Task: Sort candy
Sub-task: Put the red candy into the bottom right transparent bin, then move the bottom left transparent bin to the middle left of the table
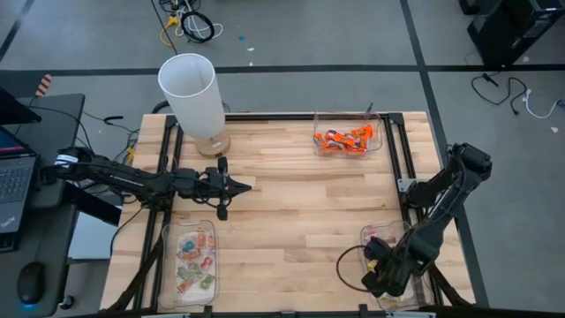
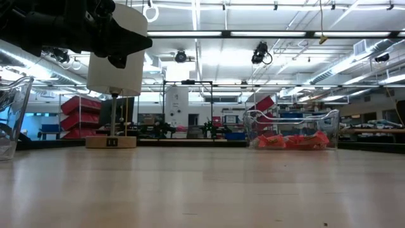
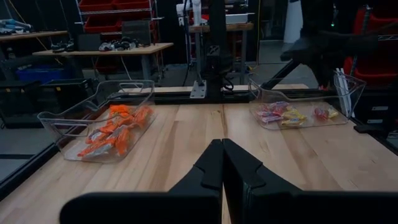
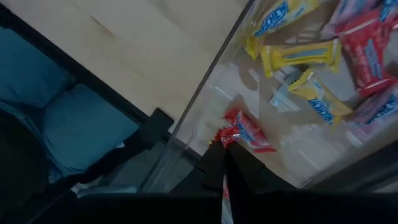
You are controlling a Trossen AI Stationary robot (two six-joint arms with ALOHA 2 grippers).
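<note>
Candy lies sorted in three clear trays: orange pieces (image 1: 346,138) at the far right, green-and-pink pieces (image 1: 195,259) at the near left, pink and yellow pieces (image 4: 311,56) at the near right. My right gripper (image 4: 224,163) points steeply down over the near-right tray (image 1: 381,235), shut on a red-pink candy (image 4: 245,132). My left gripper (image 1: 237,185) hovers level over the table's left half, shut, with nothing in it. My right gripper pinches the red-pink candy by the crimped end of its wrapper (image 4: 221,137) between its two fingertips, coming from above. The rest of the candy sticks out past the fingertips, just inside the tray's clear wall. Whether it rests on the tray floor I cannot tell.
A white cylindrical lamp (image 1: 192,93) on a wooden base stands at the far left. Bare wood (image 1: 300,203) spreads across the table's middle. A black frame (image 1: 397,150) borders the table's edges. A laptop and mouse (image 1: 31,283) sit off the table's left side.
</note>
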